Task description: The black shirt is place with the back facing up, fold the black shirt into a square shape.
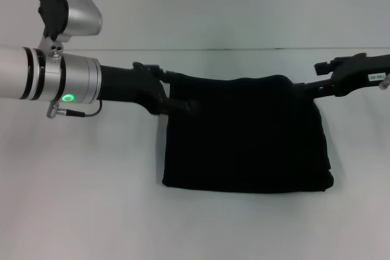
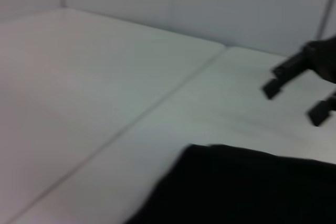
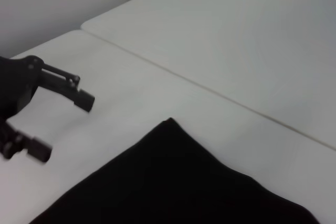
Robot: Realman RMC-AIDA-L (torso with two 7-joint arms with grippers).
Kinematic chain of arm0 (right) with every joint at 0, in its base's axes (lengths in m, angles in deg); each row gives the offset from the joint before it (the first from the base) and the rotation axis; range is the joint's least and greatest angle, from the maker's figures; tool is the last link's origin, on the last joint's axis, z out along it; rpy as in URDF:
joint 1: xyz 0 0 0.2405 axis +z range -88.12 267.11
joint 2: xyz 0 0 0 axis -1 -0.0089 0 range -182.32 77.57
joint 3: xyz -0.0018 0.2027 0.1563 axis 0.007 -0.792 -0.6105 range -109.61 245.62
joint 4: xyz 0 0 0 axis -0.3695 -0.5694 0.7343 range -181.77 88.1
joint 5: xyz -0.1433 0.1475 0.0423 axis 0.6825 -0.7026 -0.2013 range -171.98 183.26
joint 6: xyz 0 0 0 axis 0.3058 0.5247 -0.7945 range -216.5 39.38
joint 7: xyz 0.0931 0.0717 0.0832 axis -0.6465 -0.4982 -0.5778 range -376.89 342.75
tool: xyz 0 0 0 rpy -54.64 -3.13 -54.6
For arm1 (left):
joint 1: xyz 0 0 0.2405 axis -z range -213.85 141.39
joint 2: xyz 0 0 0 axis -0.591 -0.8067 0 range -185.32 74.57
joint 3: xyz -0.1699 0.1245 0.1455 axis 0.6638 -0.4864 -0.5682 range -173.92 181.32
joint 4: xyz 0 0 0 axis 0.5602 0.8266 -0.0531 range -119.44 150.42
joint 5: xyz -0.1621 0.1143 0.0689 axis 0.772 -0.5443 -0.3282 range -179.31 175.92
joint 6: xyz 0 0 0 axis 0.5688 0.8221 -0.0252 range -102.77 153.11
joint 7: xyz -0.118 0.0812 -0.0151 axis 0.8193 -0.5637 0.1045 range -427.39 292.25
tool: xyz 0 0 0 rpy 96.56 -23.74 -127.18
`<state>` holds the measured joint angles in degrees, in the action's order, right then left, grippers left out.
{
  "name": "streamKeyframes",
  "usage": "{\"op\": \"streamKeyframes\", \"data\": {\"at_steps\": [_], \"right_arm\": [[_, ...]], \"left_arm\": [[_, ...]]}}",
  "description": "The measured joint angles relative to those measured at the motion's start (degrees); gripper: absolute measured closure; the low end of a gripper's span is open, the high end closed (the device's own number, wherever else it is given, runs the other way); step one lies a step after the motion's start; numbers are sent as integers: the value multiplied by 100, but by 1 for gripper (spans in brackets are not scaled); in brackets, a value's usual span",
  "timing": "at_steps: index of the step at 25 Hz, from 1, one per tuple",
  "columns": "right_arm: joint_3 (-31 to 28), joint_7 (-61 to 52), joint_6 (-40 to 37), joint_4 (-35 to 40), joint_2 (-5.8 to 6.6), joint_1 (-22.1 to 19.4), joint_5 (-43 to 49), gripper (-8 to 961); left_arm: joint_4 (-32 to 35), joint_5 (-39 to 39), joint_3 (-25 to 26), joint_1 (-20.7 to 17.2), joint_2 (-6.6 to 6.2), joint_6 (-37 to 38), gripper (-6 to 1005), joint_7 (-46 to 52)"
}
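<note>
The black shirt (image 1: 244,132) lies folded into a rough square on the white table (image 1: 91,211), with no lettering showing. My left gripper (image 1: 172,89) is at the shirt's far left corner; in the right wrist view the left gripper (image 3: 62,127) stands open with nothing between its fingers, just off the cloth (image 3: 168,182). At the far right corner is my right gripper (image 1: 315,77). The left wrist view shows the right gripper (image 2: 294,100) open too, a little beyond the shirt's edge (image 2: 247,187).
A seam (image 1: 244,50) runs across the table behind the shirt, and more white tabletop lies past it. Bare tabletop lies in front of the shirt and on both sides.
</note>
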<state>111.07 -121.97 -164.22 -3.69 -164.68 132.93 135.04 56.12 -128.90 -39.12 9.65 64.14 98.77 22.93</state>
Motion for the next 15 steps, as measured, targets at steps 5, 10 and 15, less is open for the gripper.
{"op": "streamKeyframes", "data": {"at_steps": [5, 10, 15], "right_arm": [[89, 32, -24, -9, -98, 42, 12, 23], [180, 89, 22, -12, -188, 45, 13, 23], [187, 159, 56, -20, -225, 17, -17, 23]], "left_arm": [[46, -134, 36, 32, -82, 977, 95, -37], [55, -213, 57, 1, -123, 1299, 96, -20], [60, -409, 202, -72, -129, 1355, 96, -10]]}}
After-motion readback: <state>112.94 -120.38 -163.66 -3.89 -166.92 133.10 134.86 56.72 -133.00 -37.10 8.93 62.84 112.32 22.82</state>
